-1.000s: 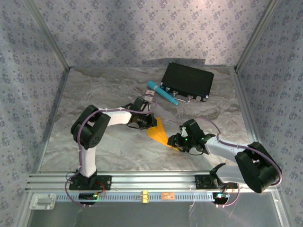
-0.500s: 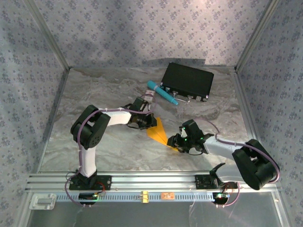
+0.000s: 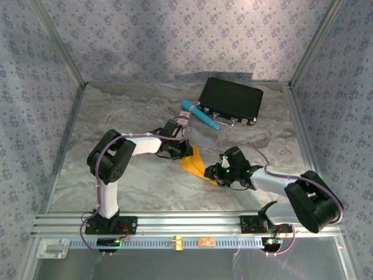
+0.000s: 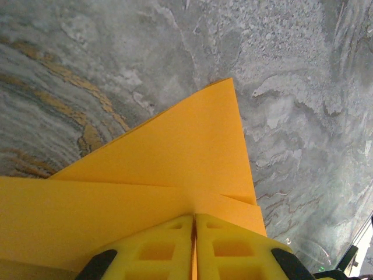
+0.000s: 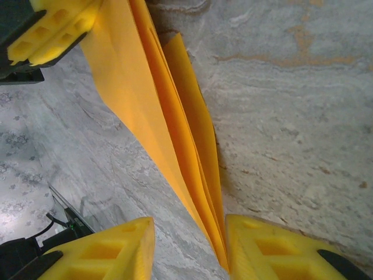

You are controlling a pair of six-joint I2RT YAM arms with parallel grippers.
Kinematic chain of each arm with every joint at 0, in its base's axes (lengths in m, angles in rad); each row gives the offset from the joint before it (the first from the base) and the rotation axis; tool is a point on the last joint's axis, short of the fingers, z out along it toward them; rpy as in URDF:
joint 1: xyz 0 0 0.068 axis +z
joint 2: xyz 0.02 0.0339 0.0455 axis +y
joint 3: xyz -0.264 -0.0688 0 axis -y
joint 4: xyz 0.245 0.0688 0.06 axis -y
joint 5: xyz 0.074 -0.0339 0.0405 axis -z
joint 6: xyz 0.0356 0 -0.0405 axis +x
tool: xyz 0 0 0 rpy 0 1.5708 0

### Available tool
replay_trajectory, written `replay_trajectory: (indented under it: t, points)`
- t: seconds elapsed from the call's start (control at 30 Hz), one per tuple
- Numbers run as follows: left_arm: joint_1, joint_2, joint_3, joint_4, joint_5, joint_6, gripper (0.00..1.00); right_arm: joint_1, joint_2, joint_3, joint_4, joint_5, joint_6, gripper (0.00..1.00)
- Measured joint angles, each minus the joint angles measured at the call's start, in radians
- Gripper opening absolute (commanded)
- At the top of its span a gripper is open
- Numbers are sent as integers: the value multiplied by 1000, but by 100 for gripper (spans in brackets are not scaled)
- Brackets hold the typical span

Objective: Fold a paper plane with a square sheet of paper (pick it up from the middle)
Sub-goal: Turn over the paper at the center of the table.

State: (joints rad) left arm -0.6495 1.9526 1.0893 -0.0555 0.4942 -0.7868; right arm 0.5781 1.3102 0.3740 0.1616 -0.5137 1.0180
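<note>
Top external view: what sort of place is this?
Likely a lab test cell: patterned backdrop walls box in a marble-print table; left arm and right arm bolted to an aluminium rail.

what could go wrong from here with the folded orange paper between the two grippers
The left gripper is shut on one end of the paper plane while the right gripper straddles the other end, open. If it closes off-centre, the loose layers may splay or crease crookedly; pulling apart could tear it.
</note>
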Motion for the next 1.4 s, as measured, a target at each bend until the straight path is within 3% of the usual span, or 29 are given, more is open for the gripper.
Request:
replay_trajectory:
  t: [0.7, 1.07, 1.27, 1.4]
  points:
    - [0, 0, 0, 2, 0, -10, 10, -51, 72, -3, 161, -48, -17, 34]
    - [1, 0, -2, 7, 4, -18, 11, -60, 113, -3, 187, -68, -35, 23]
    - [2, -2, -8, 29, 16, -34, 19, -62, 113, -3, 192, -80, -47, 15]
    - [2, -18, -14, 37, 17, -47, 31, -62, 113, -3, 195, -86, -57, 11]
